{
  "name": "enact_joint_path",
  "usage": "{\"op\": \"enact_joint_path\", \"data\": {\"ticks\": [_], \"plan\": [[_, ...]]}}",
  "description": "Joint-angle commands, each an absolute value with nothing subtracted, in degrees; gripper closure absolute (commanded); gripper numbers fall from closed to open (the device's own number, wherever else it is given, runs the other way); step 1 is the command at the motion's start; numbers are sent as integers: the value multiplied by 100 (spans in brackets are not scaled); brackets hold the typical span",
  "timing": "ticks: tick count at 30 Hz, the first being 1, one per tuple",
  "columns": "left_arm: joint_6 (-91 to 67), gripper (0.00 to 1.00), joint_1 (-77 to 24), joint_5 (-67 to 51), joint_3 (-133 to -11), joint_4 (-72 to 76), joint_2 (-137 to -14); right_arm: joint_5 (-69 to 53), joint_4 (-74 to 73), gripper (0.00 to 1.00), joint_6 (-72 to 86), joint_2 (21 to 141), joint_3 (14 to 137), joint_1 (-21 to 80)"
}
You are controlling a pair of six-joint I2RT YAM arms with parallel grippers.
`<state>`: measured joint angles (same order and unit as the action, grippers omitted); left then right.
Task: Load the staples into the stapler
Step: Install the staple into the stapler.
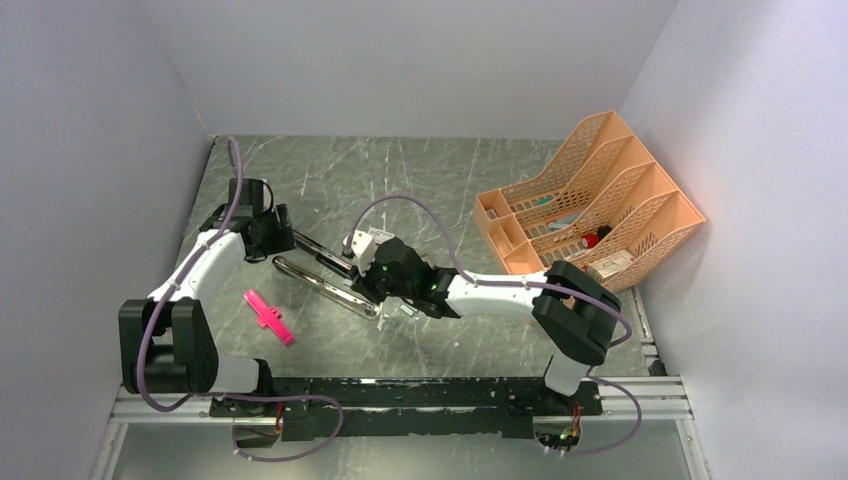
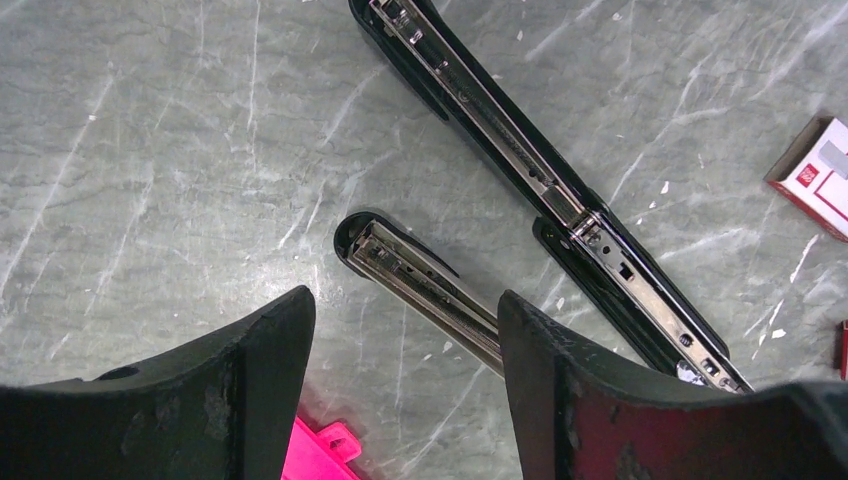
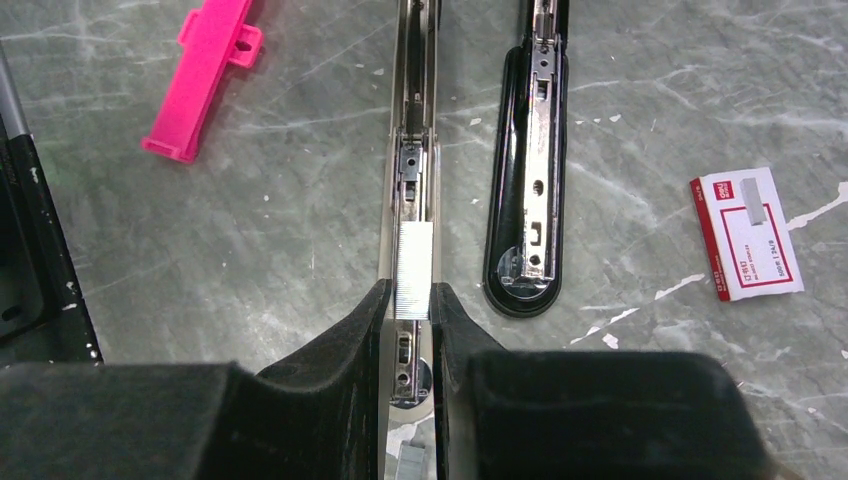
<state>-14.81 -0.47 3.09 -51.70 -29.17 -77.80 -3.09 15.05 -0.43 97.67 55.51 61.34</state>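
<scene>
One stapler (image 3: 527, 180): lying open on the counter (image 3: 250, 230).
Right hand (image 3: 410, 305): pinching staples (image 3: 414, 265) on its rail (image 3: 415, 120).
Left hand (image 2: 405, 300): wide above it.

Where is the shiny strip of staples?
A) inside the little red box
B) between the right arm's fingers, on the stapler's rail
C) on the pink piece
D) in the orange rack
B: the right end effector pinches the staples over the stapler and its chrome rail.
</scene>
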Motion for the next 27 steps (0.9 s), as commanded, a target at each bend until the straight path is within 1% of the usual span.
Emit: {"op": "enact_joint_path", "data": {"ticks": [1,4,10,16,20,27], "plan": [[-1510,29,2,309,-5202,-2844,-7960,-231,1514,100,-36,9758,5630,6189],[-1513,29,1,325,-5186,-2843,-8063,-366,1469,100,-121,9776,5631,6197],[-1477,30,1,306,-5209,-2887,-8206,-251,1379,100,-63,9935,5712,6223],[-1448,31,0,147,-5255,-2960,-8366,219,1315,100,90,10034,5713,6385],[-1433,31,-45,-150,-5274,-2979,-8440,672,1540,100,269,10012,5620,6550],[-1433,32,-234,-41,-5284,-3039,-8497,861,1697,100,373,10061,5558,6661]]}}
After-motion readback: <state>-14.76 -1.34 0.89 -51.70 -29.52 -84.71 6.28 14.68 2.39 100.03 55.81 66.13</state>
